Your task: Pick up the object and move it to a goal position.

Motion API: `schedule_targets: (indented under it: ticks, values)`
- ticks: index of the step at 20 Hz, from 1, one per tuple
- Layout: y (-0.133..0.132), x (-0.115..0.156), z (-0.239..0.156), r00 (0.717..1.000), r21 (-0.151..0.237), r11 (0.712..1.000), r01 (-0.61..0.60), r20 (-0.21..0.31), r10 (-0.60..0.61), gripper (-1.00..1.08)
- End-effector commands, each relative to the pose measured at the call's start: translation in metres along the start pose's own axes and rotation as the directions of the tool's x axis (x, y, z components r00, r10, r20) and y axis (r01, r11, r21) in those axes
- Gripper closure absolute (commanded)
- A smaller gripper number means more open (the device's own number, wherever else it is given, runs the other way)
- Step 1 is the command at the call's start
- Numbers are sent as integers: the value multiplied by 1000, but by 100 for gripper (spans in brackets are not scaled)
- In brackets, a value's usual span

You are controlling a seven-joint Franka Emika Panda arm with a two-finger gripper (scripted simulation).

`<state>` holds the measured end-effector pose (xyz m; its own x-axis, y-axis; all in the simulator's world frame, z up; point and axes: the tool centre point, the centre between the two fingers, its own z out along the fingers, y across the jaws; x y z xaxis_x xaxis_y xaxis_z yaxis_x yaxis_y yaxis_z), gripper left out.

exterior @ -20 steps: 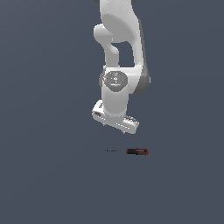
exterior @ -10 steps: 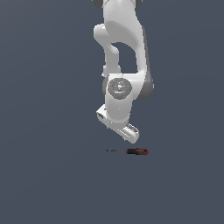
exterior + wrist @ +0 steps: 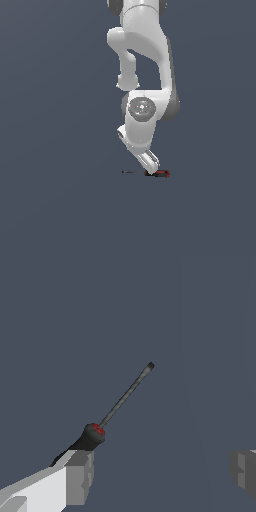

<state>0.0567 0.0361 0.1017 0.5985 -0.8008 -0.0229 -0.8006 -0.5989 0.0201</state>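
We note the white Panda arm point(image 3: 145, 75) bent down over the plain grey floor point(image 3: 60, 200), its gripper point(image 3: 160, 476) with jaws wide apart just above the handle of the screwdriver point(image 3: 117, 406), which lies flat on that floor.

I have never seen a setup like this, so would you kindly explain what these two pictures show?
These are computer-simulated images, not photographs. The white jointed machine is a robot arm, seen in the exterior view from a camera standing off it. The other picture comes from a camera on its wrist, looking down past the two fingers of its gripper. On the plain grey floor lies a small screwdriver with a red-and-black handle and a thin shaft. The gripper is open, low beside the handle, and holds nothing yet.
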Motion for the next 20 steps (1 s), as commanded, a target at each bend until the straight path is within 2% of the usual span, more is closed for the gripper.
schedule_targets:
  ticks: [1,5,10,20]
  values:
    - [-6,0,3,998,2,998,-66,-1,66,-92]
    - [-14,-1,9,986,6,986,-167,-3,167,-92]
    - [-26,-3,15,957,11,957,-290,-5,290,-92]
    - [-46,-7,28,863,22,863,-505,-6,506,-92]
